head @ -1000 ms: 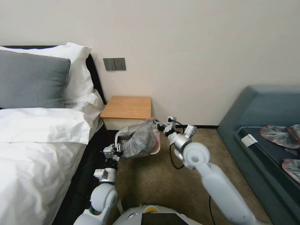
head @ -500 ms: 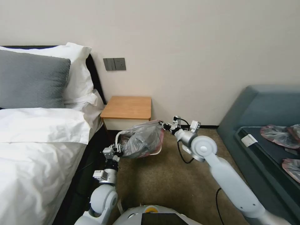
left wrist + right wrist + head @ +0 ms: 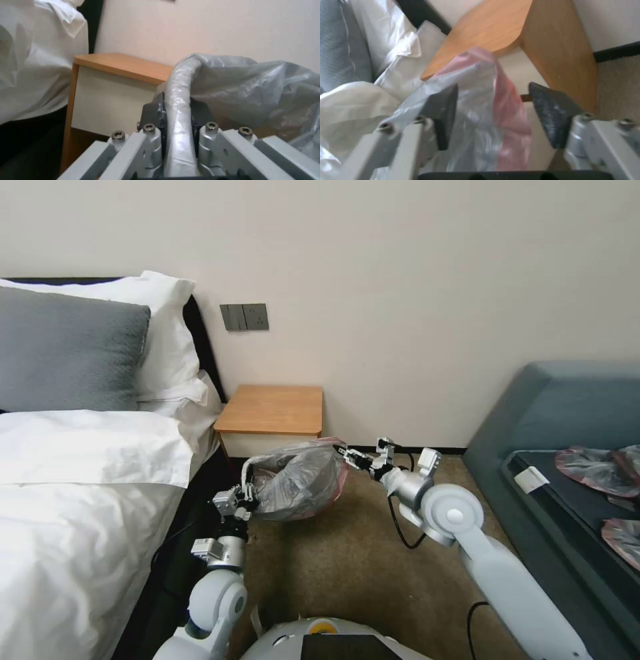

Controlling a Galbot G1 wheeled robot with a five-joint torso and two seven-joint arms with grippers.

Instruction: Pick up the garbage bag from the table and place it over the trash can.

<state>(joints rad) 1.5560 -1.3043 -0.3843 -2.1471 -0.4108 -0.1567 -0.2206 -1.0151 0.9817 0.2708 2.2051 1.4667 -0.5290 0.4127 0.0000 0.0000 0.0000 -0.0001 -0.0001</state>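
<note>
Since a second ago the right gripper (image 3: 347, 453) has drawn outward toward three o'clock, its elbow swinging wider, and the garbage bag (image 3: 300, 483) has been stretched broader and lower, so that the cream edge seen beneath it earlier is now covered.

The bag hangs off the floor between the two arms, just in front of the table (image 3: 273, 410) at the table's six o'clock. Only the trash can's rim can be made out under the plastic. The step in hand looks like spreading the bag's mouth over the bin, with the lift from the table already done. The next move would call for keeping the mouth taut while the rim is lowered evenly on both sides, then letting go.

The left gripper (image 3: 248, 493), at the bag's nine o'clock, is clamped narrow on the trash can's plastic-covered rim; in the left wrist view the dark pads (image 3: 156, 112) press that rim from both sides. The right gripper, at the bag's two o'clock, stands wide in the right wrist view: the pink-edged fold lies against one pad (image 3: 445, 102), while the other pad (image 3: 550, 107) is clear of the plastic, so the fold is draped rather than pinched.
</note>
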